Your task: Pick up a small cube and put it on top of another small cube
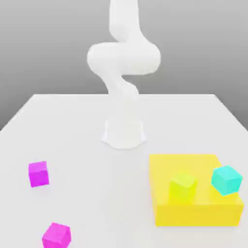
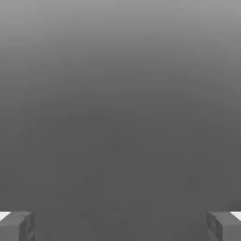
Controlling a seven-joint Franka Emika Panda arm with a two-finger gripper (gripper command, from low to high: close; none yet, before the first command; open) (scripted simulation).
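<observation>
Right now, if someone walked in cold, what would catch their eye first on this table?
Probably the big yellow block at the exterior view's right, with a yellow-green cube and a teal cube on top of it. Next, the two magenta small cubes apart on the bare white table at the exterior view's left. In the hand view the pincer stands open, with nothing between its fingertips.

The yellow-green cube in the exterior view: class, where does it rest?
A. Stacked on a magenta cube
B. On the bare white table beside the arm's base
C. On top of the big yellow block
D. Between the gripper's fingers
C: the yellow-green cube sits on the top face of the big yellow block, near the teal cube, away from both magenta cubes.
</observation>
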